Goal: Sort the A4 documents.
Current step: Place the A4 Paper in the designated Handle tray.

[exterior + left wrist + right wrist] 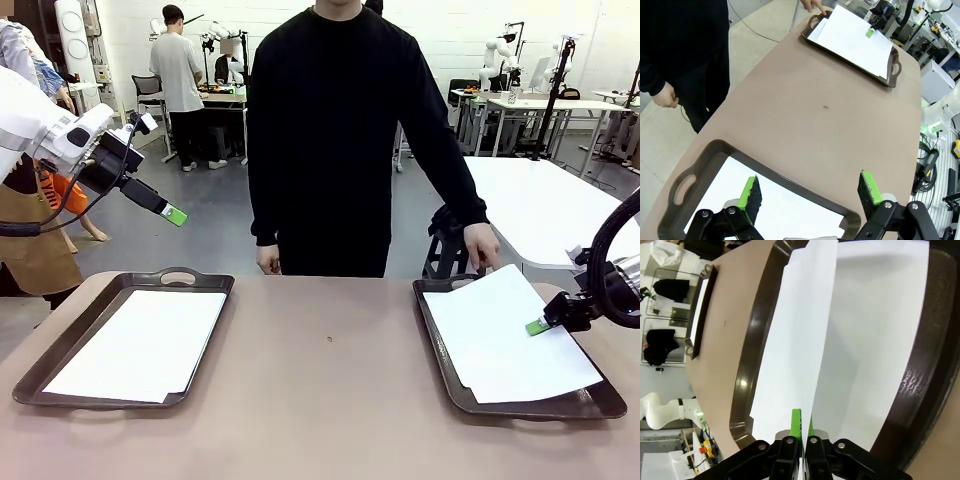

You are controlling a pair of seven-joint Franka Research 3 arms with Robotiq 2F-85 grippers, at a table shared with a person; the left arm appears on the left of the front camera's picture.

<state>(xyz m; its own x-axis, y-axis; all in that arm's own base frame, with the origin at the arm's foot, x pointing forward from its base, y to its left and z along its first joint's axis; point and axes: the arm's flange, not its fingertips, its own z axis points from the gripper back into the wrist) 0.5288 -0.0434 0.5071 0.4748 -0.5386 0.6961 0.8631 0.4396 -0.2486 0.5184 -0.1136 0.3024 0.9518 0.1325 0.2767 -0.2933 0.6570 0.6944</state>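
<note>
A brown table [320, 400] holds two dark trays. The left tray [60, 345] holds white sheets [140, 345]. The left gripper [810, 192] hovers above it, jaws wide apart and empty. The right gripper [538, 327] is pinched on a sheet [500, 335] lifted over the right tray [440, 340], whose far end a person's hand [482, 245] touches.

Sheets [505, 335] on both trays: plain white, unprinted. Trays [90, 330]: dark brown, glossy. Tabletop [320, 400]: matt light brown, one small dark speck near the middle. Left hand [810, 192] and right hand [538, 326]: black with bright green pads. Arms: white. Person's sweater [340, 120]: black.
</note>
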